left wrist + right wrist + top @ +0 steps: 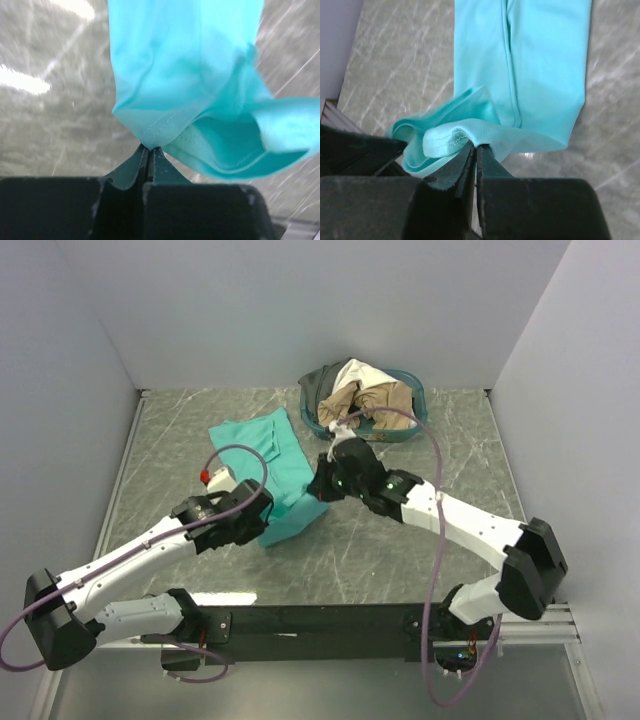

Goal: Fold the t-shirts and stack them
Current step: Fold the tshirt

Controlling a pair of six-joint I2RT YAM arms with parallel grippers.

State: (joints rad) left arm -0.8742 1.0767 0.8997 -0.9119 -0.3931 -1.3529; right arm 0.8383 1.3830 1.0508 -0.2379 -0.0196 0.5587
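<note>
Currently the teal shirt (255, 440) is gripped at its near hem by the left pincer (149, 149) and the right pincer (476, 146), both clamped closed; its length is laid across the bench (180, 410), away from both.

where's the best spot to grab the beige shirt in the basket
Probably a raised fold on top of the beige shirt, coming straight down from above. It lies crumpled on the heap of clothes, and the basket wall would likely block a sideways approach.
</note>
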